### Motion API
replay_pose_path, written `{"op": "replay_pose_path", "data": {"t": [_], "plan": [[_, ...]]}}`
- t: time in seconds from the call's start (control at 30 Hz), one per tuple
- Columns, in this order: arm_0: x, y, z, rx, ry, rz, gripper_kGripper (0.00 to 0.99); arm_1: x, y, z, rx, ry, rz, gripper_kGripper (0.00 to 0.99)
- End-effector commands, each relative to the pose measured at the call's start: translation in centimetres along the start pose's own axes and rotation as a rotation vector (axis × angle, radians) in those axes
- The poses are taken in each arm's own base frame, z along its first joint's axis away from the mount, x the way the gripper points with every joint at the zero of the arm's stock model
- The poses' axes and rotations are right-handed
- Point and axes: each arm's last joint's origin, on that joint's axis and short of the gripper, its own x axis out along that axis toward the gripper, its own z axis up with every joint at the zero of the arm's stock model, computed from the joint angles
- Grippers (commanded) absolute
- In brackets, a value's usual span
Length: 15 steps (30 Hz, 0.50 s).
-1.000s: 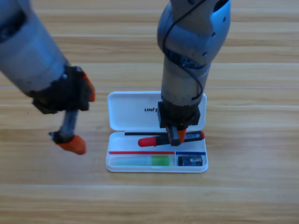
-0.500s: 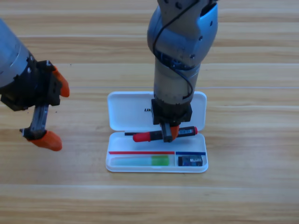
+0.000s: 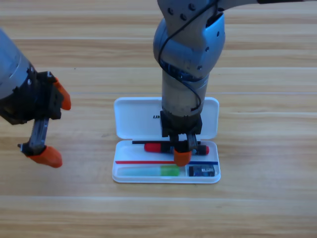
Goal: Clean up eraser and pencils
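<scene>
— Jaws on the right gripper [image 3: 182, 148]?
— Parted now, straddling the marker [image 3: 176, 148], which has dropped flat into the case [image 3: 130, 119]'s upper slot; a second ago it hung pinched above.
— Left gripper [image 3: 43, 119]?
— Wide open, empty, pulled back to the left edge.
— Remaining items?
— Light-blue and green pencil [image 3: 148, 171] and eraser [image 3: 202, 171] lie in the lower compartments. Likely only closing remains.

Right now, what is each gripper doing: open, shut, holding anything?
Left gripper: open, empty, left of the white case.
Right gripper: over the case at the red-capped marker; open, holding nothing.
</scene>
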Motion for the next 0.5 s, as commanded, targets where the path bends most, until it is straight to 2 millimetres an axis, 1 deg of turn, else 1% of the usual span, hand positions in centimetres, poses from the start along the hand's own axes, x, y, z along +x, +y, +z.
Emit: {"op": "replay_pose_path", "data": {"t": [0.03, 0.07, 0.17, 0.23, 0.3, 0.33, 0.4, 0.47, 0.5], "plan": [[1.0, 0.1, -0.4, -0.022, 0.019, -0.023, 0.990, -6.1, 1.7, -1.9, 0.009, -0.064, -0.014, 0.917], [1.0, 0.1, -0.4, -0.023, 0.015, -0.021, 0.990, -8.3, 2.4, -2.8, 0.012, -0.097, -0.008, 0.917], [1.0, 0.2, -0.2, -0.022, 0.006, -0.015, 0.990, -15.1, 5.6, -6.5, 0.027, -0.243, 0.016, 0.917], [1.0, 0.4, -0.2, -0.027, 0.002, -0.008, 0.990, -19.0, 8.1, -9.2, 0.034, -0.343, 0.028, 0.930], [0.9, 0.9, -0.4, -0.067, -0.001, 0.005, 0.990, -21.8, 10.5, -11.8, 0.030, -0.432, 0.044, 0.930], [0.9, 1.2, -0.5, -0.094, -0.003, 0.010, 0.990, -22.9, 11.3, -13.1, 0.047, -0.466, 0.047, 0.930], [0.6, 2.0, -0.9, -0.151, -0.017, 0.031, 0.990, -24.2, 12.3, -15.7, 0.094, -0.539, 0.072, 0.930], [0.7, 3.3, -1.6, -0.208, -0.046, 0.043, 0.990, -24.7, 13.1, -17.6, 0.139, -0.624, 0.116, 0.930], [0.8, 4.1, -2.2, -0.235, -0.070, 0.046, 0.986, -24.7, 13.4, -18.2, 0.155, -0.656, 0.112, 0.930]]}}
